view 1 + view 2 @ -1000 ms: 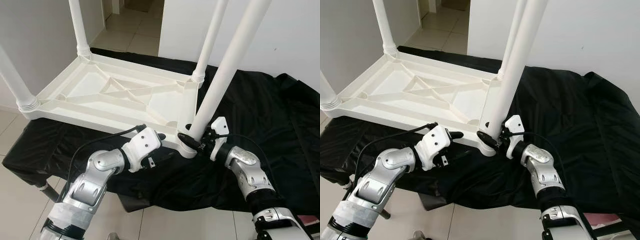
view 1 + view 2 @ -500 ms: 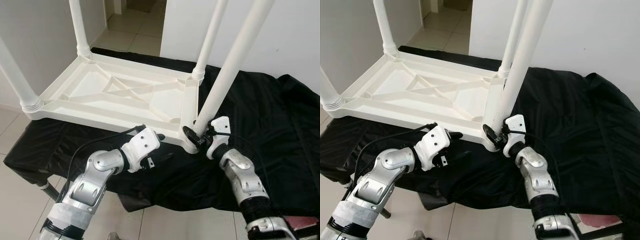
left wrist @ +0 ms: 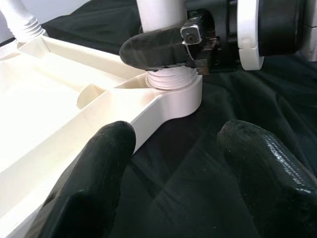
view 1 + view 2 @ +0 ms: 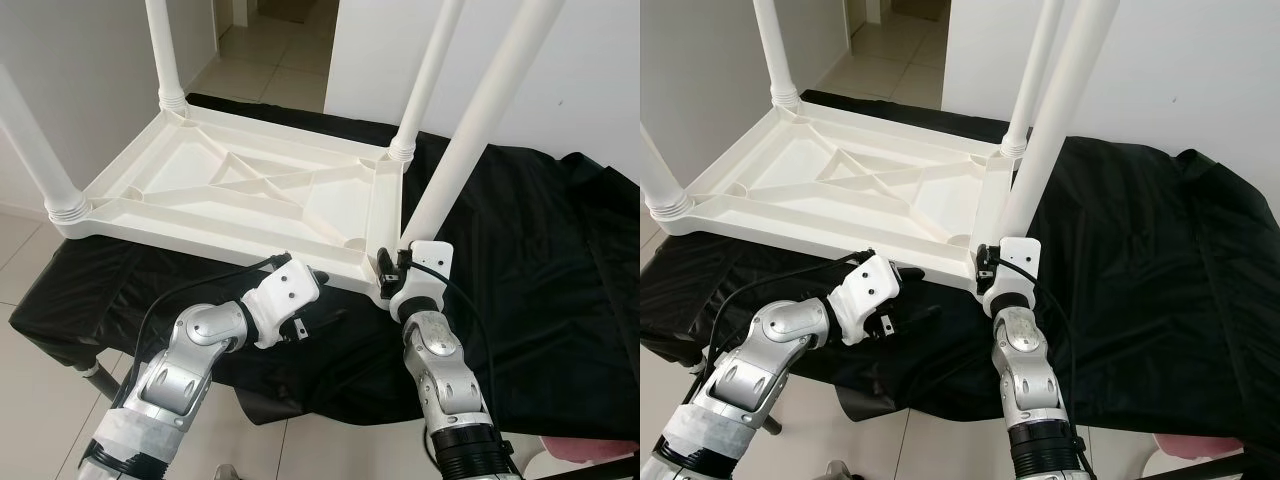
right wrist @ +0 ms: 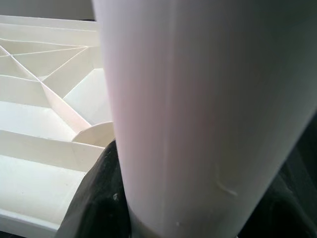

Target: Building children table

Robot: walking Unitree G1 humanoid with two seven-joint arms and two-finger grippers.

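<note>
Right gripper (image 4: 392, 268): positioned at the near right corner of the overturned white table top (image 4: 200, 190), its black fingers (image 3: 156, 49) clamped on the base of the near right leg (image 4: 470, 130), one finger on each side of the tube just above the threaded collar. In the right wrist view the leg (image 5: 208, 114) stands directly between the two dark fingers. The collar sits in the round corner socket (image 3: 181, 96) of the table top; the leg rises from that socket, leaning to the right.

Left gripper (image 4: 322, 305): fingers spread apart, holding nothing. It hovers low over the black cloth (image 4: 540, 250), just in front of the table top's near edge and to the left of the corner socket. In the left wrist view its two fingers (image 3: 94, 173) frame the table rim and the socket, with one finger overlapping the rim; contact with the rim cannot be confirmed.

Table top: lies upside down on the black cloth, ribbed underside facing up. The shallow compartments between the diagonal and straight ribs (image 4: 250, 185) hold nothing visible.

Other legs: the far right leg (image 4: 430, 70), the far left leg (image 4: 165, 50) and the near left leg (image 4: 35, 150) each stand upright in their corner sockets.

Surroundings: the cloth drapes over the support surface and hangs past its front edge. Light floor tiles (image 4: 30, 400) lie below, with white walls (image 4: 590, 80) behind the setup
</note>
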